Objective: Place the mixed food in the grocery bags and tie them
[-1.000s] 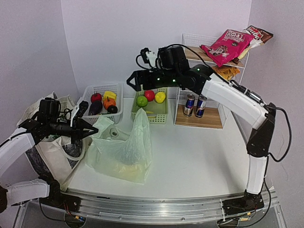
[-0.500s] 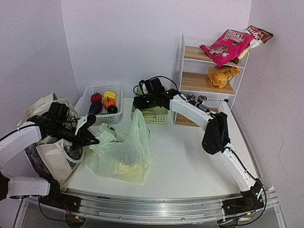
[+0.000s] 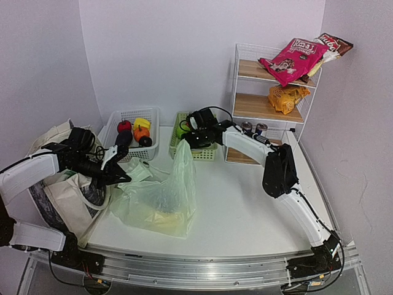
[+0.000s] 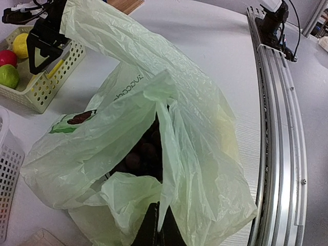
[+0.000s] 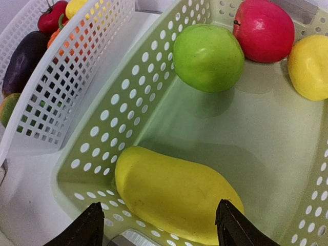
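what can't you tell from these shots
- Left wrist: green plastic bag film veils its dark round contents; left hand mostly cut by bottom edge.
- Right wrist: right hand straddles yellow fruit; touching or above it, unclear.
- Top: canvas tote interior hidden by left arm.

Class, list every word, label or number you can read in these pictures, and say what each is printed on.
"avocado", seemingly, partly creased: on the pale-green plastic bag.
On the pink snack packet: white brand lettering, too blurred to read.
On the brown packet: blurred.
On the drink cans: too small.
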Tool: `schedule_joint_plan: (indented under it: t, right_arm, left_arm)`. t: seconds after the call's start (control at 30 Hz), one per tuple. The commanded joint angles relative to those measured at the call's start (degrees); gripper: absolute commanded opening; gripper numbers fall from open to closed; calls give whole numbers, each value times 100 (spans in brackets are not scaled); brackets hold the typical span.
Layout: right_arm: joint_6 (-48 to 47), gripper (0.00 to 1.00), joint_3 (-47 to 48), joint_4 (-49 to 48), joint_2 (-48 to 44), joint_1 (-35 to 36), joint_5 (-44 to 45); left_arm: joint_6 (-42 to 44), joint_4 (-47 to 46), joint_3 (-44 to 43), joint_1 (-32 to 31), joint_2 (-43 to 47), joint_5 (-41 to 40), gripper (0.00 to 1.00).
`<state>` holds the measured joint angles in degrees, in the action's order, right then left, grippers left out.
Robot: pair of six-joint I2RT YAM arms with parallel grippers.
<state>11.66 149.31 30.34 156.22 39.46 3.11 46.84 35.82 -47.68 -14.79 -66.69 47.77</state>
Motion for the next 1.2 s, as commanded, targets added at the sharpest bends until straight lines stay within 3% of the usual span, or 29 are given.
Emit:
schedule_joint_plan:
  t: [0.0, 0.17, 0.37, 0.47, 0.6, 0.7, 0.83, 0.93, 1.17]
  right_arm:
    - [63, 68, -253, 293, -240, 0, -980]
    - [-343, 65, -1312, 558, -1091, -1, -1375]
    - [-371, 63, -1829, 1105, -1640, 73, -1714]
    - [-388, 64, -1559, 1187, -1630, 243, -1683]
    - [-329, 66, -513, 1427, -1313, 373, -1208]
    - [-221, 67, -237, 1439, -1267, 395, -563]
    - [-272, 76, -143, 1459, -1120, 348, 558]
    - [-44, 76, 97, 1591, -762, 179, 925]
    - [284, 80, 312, 1931, -304, 48, 655]
  left_arm:
    - [27, -128, -247, 20, 55, -9, 0]
    - [-187, -321, -133, 28, 189, 97, 0]
    - [-208, -445, -88, 24, 170, 171, 0]
    - [-252, -507, -96, 26, 122, 173, 0]
    - [-271, -508, -119, 31, 110, 198, 0]
    - [-282, -483, -127, 29, 145, 153, 0]
    - [-360, -495, -110, 27, 174, 153, 0]
    - [-427, -522, -119, 28, 132, 208, 0]
    - [-530, -401, -242, 22, 41, 224, 0]
